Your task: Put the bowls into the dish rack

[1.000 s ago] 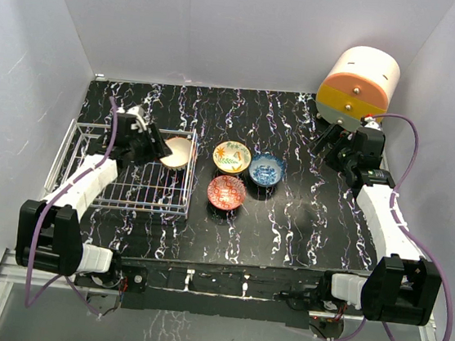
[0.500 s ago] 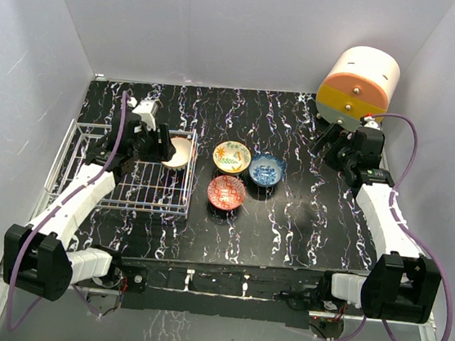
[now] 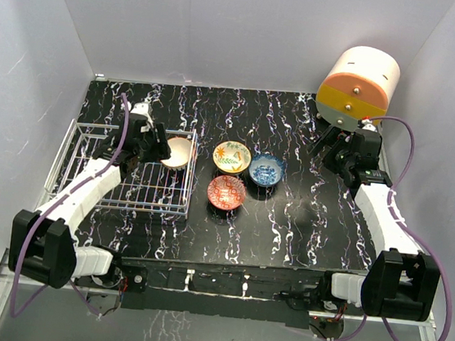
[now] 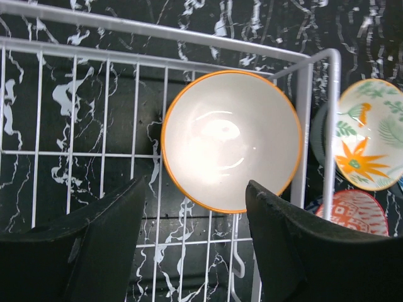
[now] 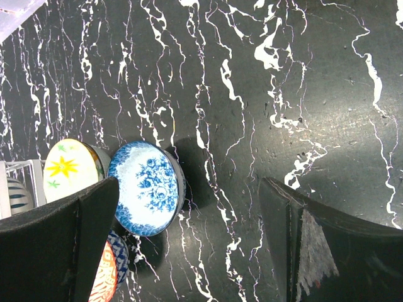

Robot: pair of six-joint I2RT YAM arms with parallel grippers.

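The white wire dish rack [image 3: 151, 195] stands at the left. One bowl [image 3: 178, 152], pale inside with an orange rim, sits in its far right corner. My left gripper [image 3: 150, 139] hovers over that corner, open and empty. In the left wrist view the bowl [image 4: 230, 139] lies on the rack's grid [image 4: 189, 33] just beyond my left gripper [image 4: 196, 184]. On the table right of the rack are a yellow-floral bowl [image 3: 231, 156], a blue bowl [image 3: 267, 170] and a red bowl [image 3: 226, 192]. My right gripper [image 3: 335, 146] is open and empty, right of them. The right wrist view shows the blue bowl [image 5: 146, 187] by its left finger.
A cream-and-orange cylindrical drawer unit [image 3: 358, 87] stands at the back right, just behind my right gripper. White walls enclose the black marbled table [image 3: 288, 218] on three sides. The rack's near and left parts hold no bowls.
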